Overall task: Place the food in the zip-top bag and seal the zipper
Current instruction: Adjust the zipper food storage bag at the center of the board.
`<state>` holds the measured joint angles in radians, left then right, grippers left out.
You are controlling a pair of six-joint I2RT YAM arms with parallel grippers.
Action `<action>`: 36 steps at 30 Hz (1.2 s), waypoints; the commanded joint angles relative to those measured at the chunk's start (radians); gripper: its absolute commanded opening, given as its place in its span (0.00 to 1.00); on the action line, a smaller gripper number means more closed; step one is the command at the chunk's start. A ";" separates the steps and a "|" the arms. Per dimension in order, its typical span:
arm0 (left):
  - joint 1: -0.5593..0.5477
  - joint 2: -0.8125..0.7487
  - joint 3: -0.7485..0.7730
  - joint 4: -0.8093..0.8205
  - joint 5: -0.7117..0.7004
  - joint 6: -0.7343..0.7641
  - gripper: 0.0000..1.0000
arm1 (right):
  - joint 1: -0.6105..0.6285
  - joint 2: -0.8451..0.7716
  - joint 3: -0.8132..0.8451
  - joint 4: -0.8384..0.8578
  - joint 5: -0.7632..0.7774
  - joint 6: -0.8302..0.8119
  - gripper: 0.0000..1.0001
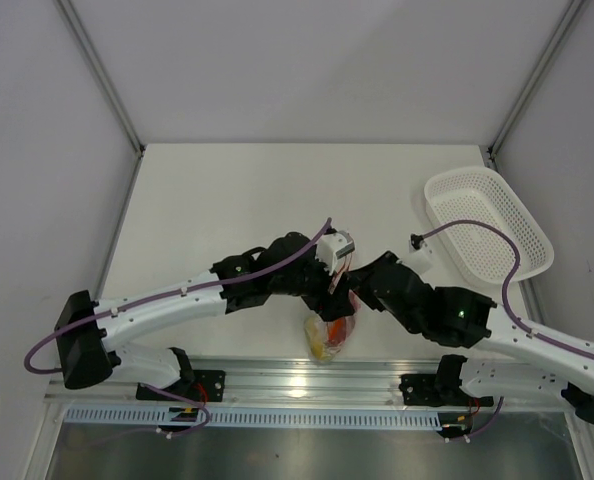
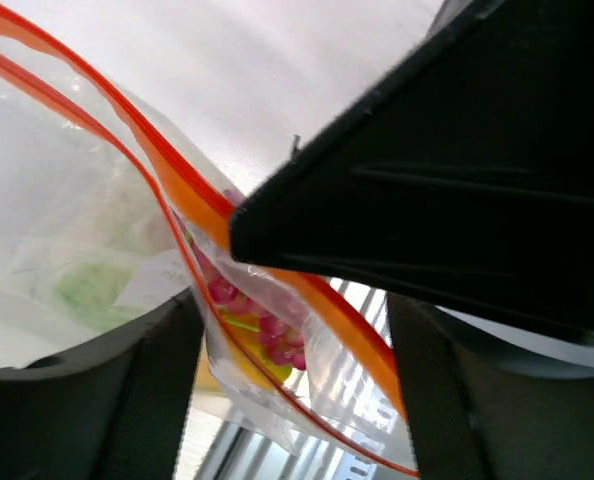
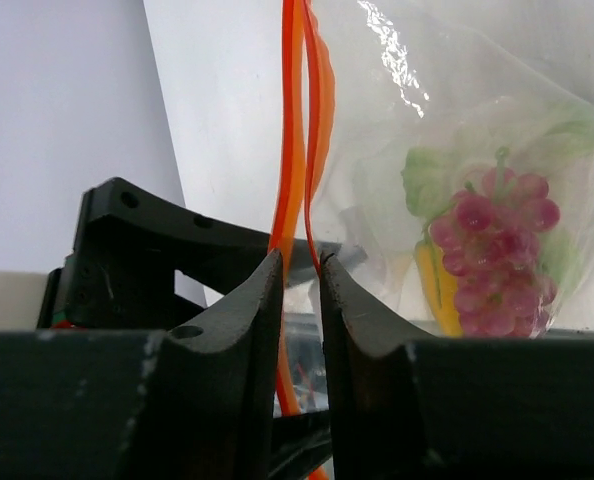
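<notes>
The clear zip-top bag (image 1: 333,335) hangs in the air over the table's front edge, held by my right gripper alone. Inside are the pink grape bunch (image 3: 497,250), a yellow fruit (image 3: 432,280) and a green piece (image 3: 427,170); the whitish piece is not distinct. My right gripper (image 3: 302,270) is pinched on the orange-red zipper (image 3: 295,150), its jaws almost touching. It also shows in the top view (image 1: 355,290). My left gripper (image 1: 334,262) is beside it. In the left wrist view its fingers (image 2: 127,400) stand wide apart with the bag (image 2: 277,330) between them.
A white oval mesh basket (image 1: 487,225) sits at the table's right edge, with no food in it. A metal rail (image 1: 277,380) runs along the near edge below the bag. Grey walls and frame posts enclose the table (image 1: 227,200).
</notes>
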<state>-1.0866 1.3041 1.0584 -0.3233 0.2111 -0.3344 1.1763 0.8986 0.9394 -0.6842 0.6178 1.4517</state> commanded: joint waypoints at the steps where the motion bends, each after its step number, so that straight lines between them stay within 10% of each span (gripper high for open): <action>1: -0.010 0.012 0.022 0.006 -0.065 -0.038 0.71 | 0.020 -0.001 0.027 -0.018 0.077 0.056 0.24; 15: -0.013 -0.020 0.022 -0.033 -0.069 -0.046 0.08 | 0.017 -0.147 0.068 -0.196 0.238 -0.189 0.38; 21: -0.012 -0.028 0.035 -0.065 -0.024 -0.005 0.01 | -0.058 -0.303 0.068 -0.198 0.212 -0.518 0.63; 26: -0.009 -0.040 0.040 -0.068 0.033 0.014 0.01 | -0.107 -0.346 0.072 -0.203 0.149 -0.570 0.63; 36: -0.010 -0.072 0.028 -0.008 0.011 -0.015 0.79 | -0.214 -0.101 0.127 -0.112 -0.159 -0.611 0.67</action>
<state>-1.0912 1.2755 1.0599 -0.3779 0.2234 -0.3466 0.9852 0.7700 1.0355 -0.8383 0.5659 0.8726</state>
